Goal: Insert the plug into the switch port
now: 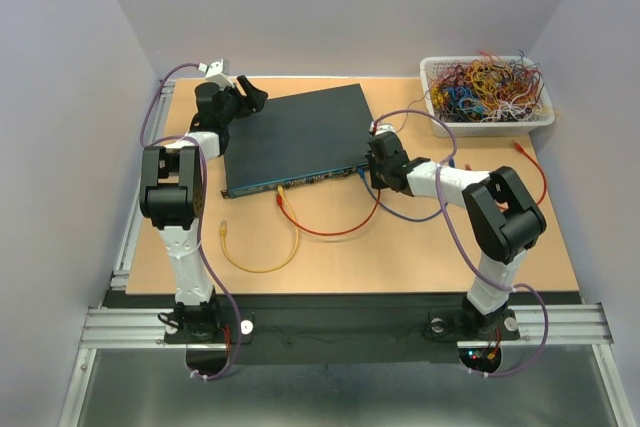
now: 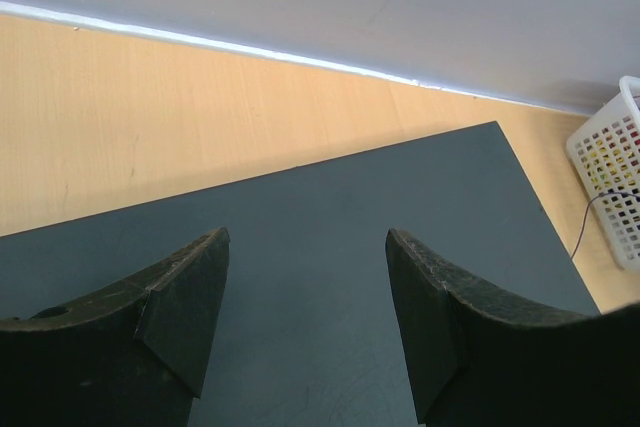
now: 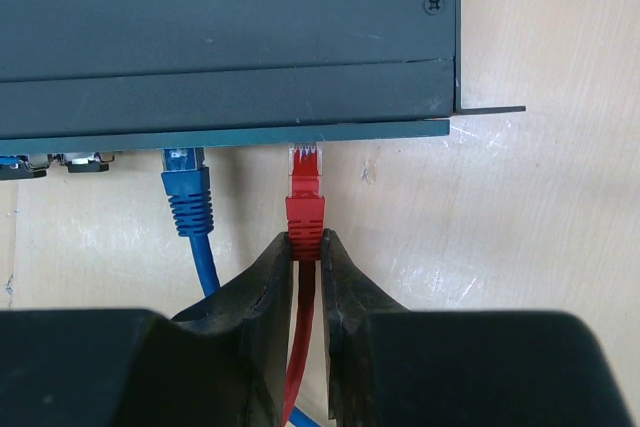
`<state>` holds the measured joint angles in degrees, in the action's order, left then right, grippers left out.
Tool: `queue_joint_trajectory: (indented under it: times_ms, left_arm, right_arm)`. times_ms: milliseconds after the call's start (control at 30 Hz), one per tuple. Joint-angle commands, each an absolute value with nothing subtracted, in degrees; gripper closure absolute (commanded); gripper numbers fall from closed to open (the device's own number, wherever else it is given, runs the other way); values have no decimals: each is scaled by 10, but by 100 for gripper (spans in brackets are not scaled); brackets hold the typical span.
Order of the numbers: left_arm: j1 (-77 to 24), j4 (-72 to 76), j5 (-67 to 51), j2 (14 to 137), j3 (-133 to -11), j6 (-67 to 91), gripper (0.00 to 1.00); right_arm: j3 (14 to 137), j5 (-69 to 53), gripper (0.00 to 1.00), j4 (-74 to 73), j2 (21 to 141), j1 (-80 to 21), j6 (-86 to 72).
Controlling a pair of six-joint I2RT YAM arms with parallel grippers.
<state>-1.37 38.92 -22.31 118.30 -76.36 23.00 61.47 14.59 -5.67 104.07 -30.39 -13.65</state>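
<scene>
While left gripper (image 2: 307,237) is hovering open over the flat dark teal box (image 2: 440,197), right gripper (image 3: 305,243) is pinching the red cable plug (image 3: 305,192) (tip at box front face).

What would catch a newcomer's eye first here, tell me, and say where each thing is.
The right hand pinches a red plug, its tip at the front edge of the dark teal switch, beside a blue plug. The left hand hangs open over the switch's far left corner. A white basket of tangled coloured wires sits at the table's far right corner.
</scene>
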Motion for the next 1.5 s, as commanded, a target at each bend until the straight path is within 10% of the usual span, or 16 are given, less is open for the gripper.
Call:
queue_joint_trajectory:
  times_ms: [0,1467]
  left_arm:
    - [-9,411,-231,1179,-773,229,26]
    - [-5,410,-236,1186,-773,232,25]
  right_arm:
    - [645,158,100,-25,1045,-301,-133]
    - [765,203,100,-26,1108,-301,-158]
